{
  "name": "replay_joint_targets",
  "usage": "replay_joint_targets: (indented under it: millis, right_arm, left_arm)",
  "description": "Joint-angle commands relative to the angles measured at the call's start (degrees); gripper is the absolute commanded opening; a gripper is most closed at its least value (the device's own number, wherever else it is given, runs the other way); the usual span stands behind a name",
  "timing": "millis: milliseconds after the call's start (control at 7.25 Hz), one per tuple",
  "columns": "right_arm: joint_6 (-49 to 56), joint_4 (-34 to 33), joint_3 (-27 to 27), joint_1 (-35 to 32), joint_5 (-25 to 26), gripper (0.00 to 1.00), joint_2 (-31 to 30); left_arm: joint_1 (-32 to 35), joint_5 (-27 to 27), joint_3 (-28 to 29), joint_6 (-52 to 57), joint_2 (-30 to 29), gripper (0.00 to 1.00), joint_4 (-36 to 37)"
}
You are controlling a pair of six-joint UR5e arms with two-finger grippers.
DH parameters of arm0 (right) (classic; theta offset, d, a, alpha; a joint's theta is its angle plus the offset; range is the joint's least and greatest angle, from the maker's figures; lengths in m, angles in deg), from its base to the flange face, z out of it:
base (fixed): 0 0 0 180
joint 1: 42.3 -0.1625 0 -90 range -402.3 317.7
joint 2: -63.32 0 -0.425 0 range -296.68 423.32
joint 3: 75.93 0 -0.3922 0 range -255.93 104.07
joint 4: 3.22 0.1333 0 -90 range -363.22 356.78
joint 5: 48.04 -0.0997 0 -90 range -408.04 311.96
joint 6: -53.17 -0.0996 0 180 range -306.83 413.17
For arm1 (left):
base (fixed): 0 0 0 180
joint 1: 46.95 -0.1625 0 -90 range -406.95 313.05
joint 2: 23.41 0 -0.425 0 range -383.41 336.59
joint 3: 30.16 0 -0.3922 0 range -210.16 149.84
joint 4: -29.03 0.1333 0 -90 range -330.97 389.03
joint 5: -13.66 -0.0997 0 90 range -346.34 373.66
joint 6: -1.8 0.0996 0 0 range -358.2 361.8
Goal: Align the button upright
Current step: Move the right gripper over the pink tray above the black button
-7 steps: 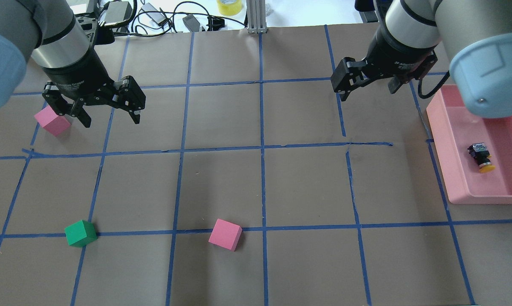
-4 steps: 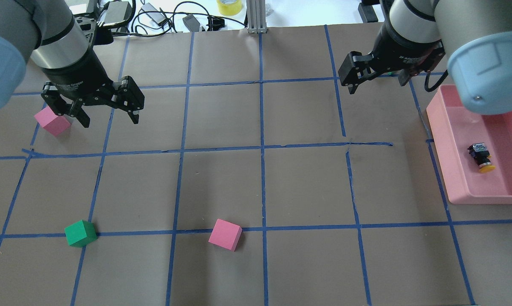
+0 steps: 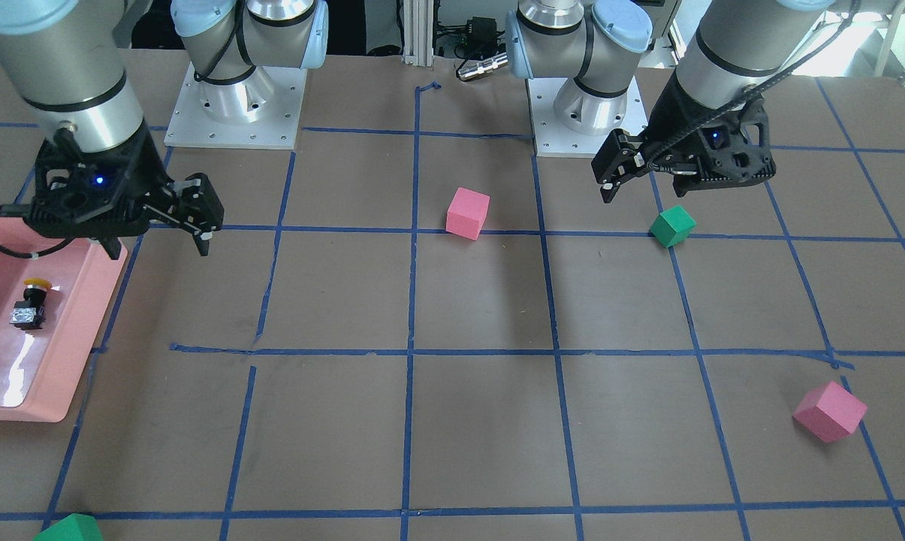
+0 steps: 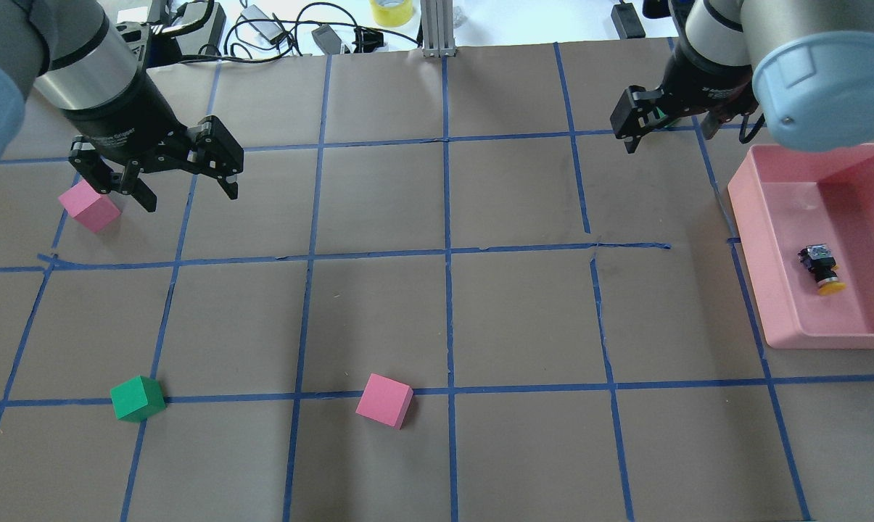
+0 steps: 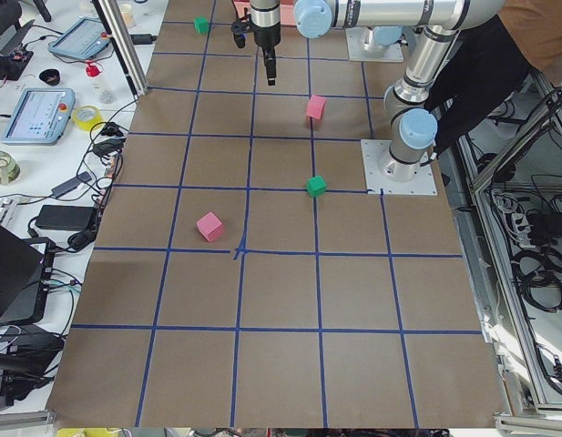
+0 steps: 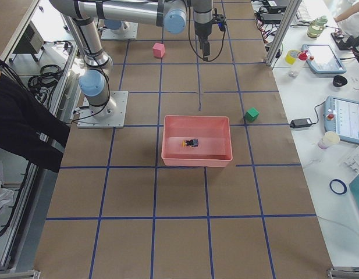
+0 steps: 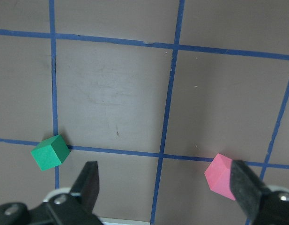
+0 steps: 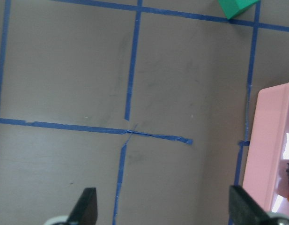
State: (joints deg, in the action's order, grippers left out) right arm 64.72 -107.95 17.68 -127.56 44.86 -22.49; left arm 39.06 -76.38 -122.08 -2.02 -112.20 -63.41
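Note:
The button (image 4: 821,270) lies on its side on the floor of the pink tray (image 4: 770,290) at the table's right, yellow cap toward the near rim. It also shows in the front view (image 3: 30,306) and in the right side view (image 6: 191,142). My right gripper (image 4: 669,138) is open and empty, hanging above the table to the far left of the tray; the front view shows it (image 3: 159,249) by the tray's corner. My left gripper (image 4: 190,199) is open and empty high above the table.
A green cube (image 4: 138,397) and one of two pink cubes (image 4: 384,399) sit nearer the robot. Another green cube (image 8: 235,7) lies on the far side, near the right gripper. Cables and a tape roll (image 4: 392,11) lie beyond the far edge.
My right gripper has moved right and toward the far edge, nearer the tray's far corner. My left gripper has shifted slightly toward the far edge. The button has not moved.

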Motion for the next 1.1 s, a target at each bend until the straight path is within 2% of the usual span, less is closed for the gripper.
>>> replay_joint_targets:
  millis: [0, 138, 414, 690, 966]
  right_arm:
    - [7.8, -1.0, 0.6, 10.3, -3.4, 1.0, 1.6]
    - [11.4, -1.4, 0.7, 13.9, -3.2, 1.0, 1.8]
    - [13.4, -1.4, 2.7, 22.9, -2.7, 1.0, 5.9]
    - [14.7, -2.2, 8.5, 31.3, -2.9, 1.0, 7.1]
    - [17.7, -9.2, 11.1, 33.0, -1.3, 1.0, 8.9]
  left_arm:
    - [-0.3, 0.0, -0.2, -3.7, -0.2, 1.0, 0.6]
    - [-0.3, 0.0, -0.3, -4.3, -0.3, 1.0, 0.7]
    - [-0.3, 0.0, -0.4, -3.9, -0.3, 1.0, 0.6]
    - [-0.3, -0.1, -0.4, -3.7, -0.3, 1.0, 0.4]
    - [-0.6, -0.1, -0.4, -3.9, -0.3, 1.0, 0.4]
